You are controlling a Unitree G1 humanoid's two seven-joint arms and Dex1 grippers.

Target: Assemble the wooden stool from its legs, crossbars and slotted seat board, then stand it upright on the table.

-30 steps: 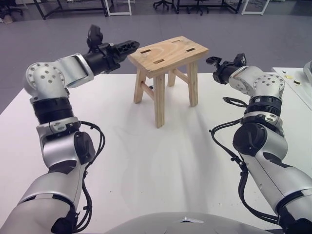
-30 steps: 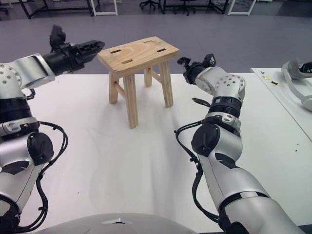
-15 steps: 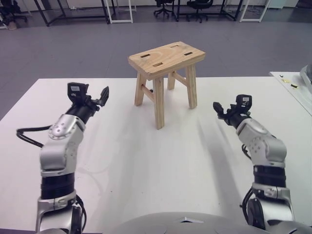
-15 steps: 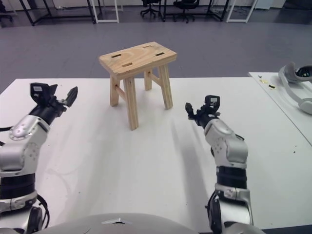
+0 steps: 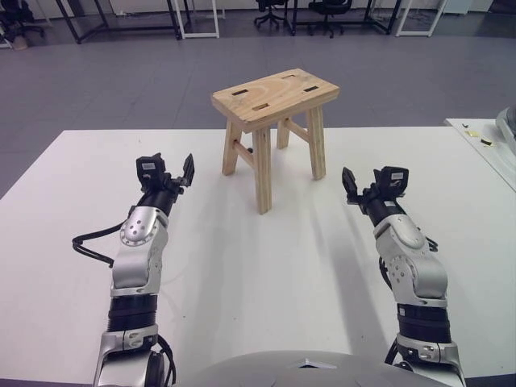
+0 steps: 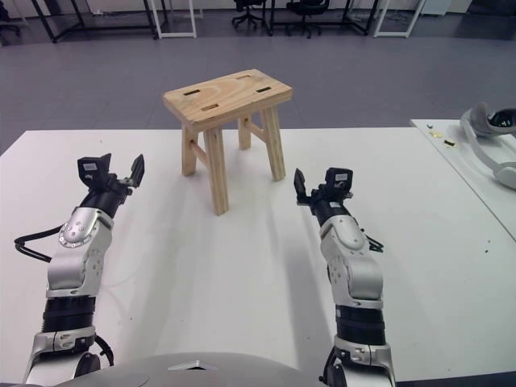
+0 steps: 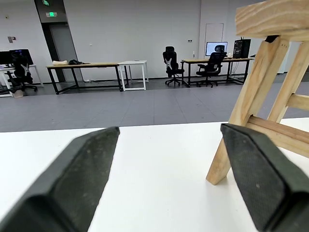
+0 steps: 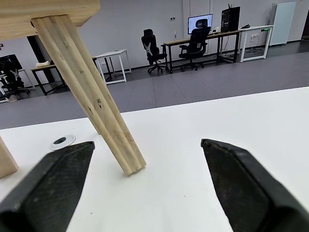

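The wooden stool [image 5: 274, 121] stands upright on the white table [image 5: 242, 306], fully put together, with its slotted seat board on top and legs and crossbars below. My left gripper [image 5: 169, 172] hovers over the table to the stool's left, open and holding nothing. My right gripper [image 5: 371, 184] sits to the stool's right, also open and empty. In the left wrist view the stool's leg [image 7: 241, 106] stands beyond the open gripper [image 7: 166, 159]. The right wrist view shows another leg [image 8: 91, 92] ahead of the open gripper [image 8: 145, 179]. Neither gripper touches the stool.
A round cable port [image 8: 62, 140] is set in the tabletop behind the stool. A white headset-like object [image 6: 493, 137] lies on a neighbouring table at the far right. Desks and office chairs stand across the grey floor beyond the table's far edge.
Both arms have come down from beside the seat board to about a hand's length above the table and drawn back from the stool. The stool has stayed put. The head camera also shifted.
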